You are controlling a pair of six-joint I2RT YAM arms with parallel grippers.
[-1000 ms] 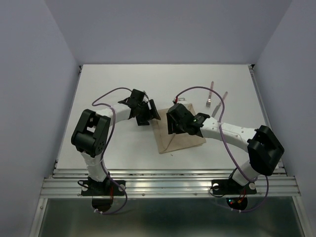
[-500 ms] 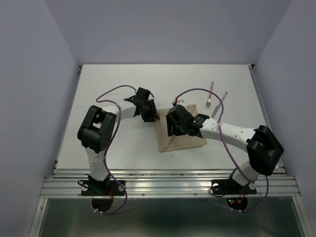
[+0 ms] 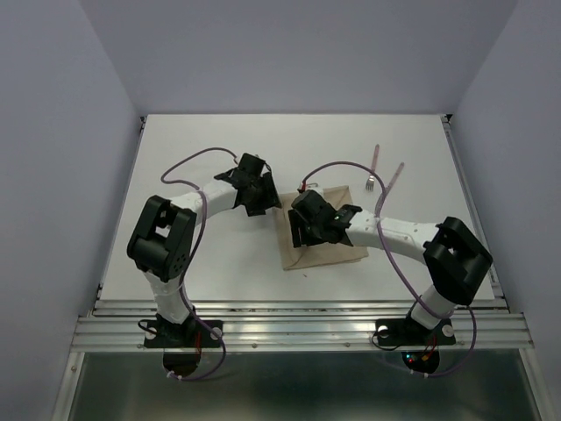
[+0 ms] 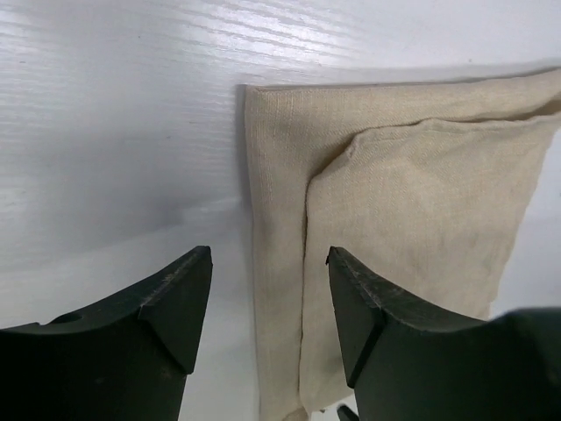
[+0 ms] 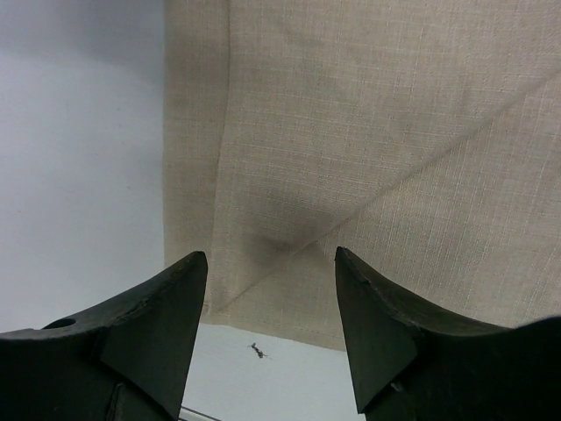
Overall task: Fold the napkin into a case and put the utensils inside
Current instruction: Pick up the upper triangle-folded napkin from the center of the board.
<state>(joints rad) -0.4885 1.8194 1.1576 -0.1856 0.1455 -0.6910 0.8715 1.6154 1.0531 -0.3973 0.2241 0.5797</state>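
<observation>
Fingers apart on both, the right gripper has slid leftward over the half-folded napkin as the left gripper retreats from its far-left corner.

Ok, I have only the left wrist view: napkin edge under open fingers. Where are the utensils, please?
Observer: The fork and knife lie on the table beyond the napkin, on the right arm's side.
Operator: And the right gripper?
Observer: The right gripper is open above the napkin, holding nothing.
Operator: Any fold there?
Observer: Yes, its camera shows a diagonal crease across the cloth.
</observation>
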